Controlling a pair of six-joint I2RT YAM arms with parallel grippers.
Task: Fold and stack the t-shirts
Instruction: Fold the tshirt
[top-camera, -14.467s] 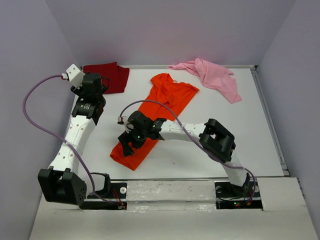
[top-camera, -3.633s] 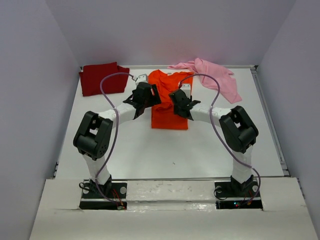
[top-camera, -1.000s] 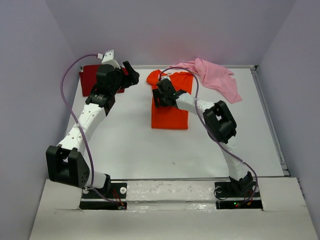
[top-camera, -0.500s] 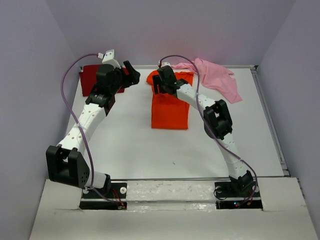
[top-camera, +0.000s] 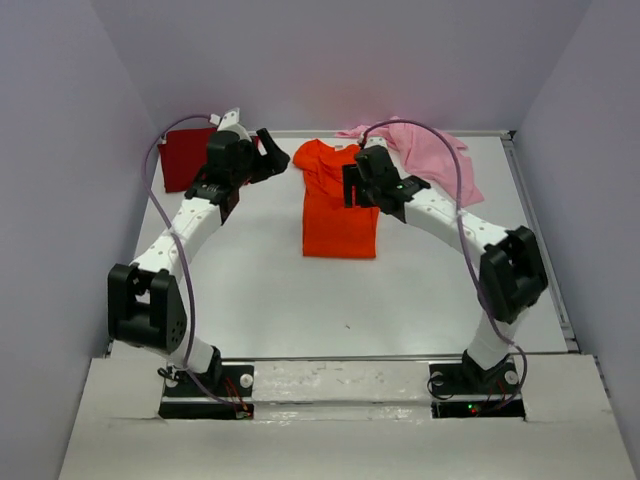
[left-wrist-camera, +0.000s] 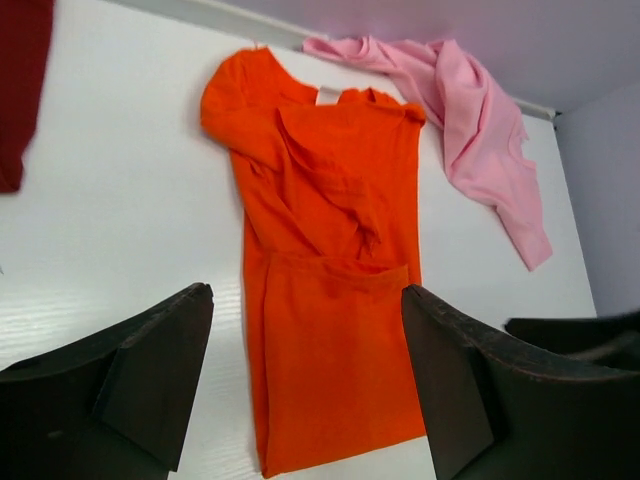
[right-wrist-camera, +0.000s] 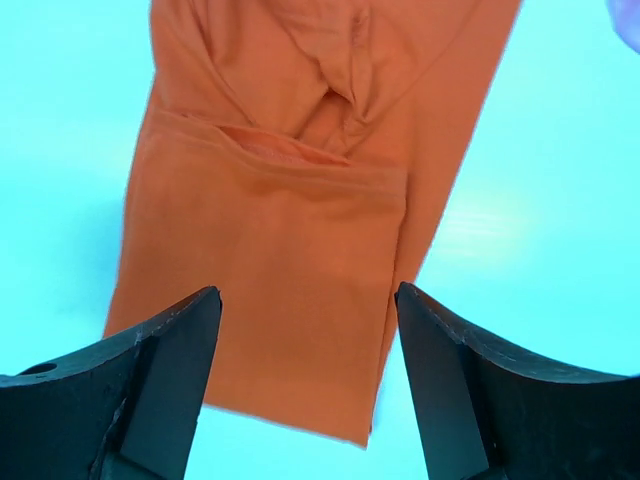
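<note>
The bright orange t-shirt lies partly folded in a long strip at the table's far middle, its lower half doubled over; it also shows in the left wrist view and the right wrist view. The dark red t-shirt lies folded at the far left, partly hidden by my left arm. The light pink t-shirt lies crumpled at the far right. My left gripper is open and empty, above the table left of the orange shirt. My right gripper is open and empty above the orange shirt's right side.
The white table has a raised rail along its back and right edge. Grey walls close in on the left, back and right. The arm bases stand at the near edge.
My right gripper has swung right. My left gripper shifted slightly right. The orange shirt's upper part now lies flatter.
</note>
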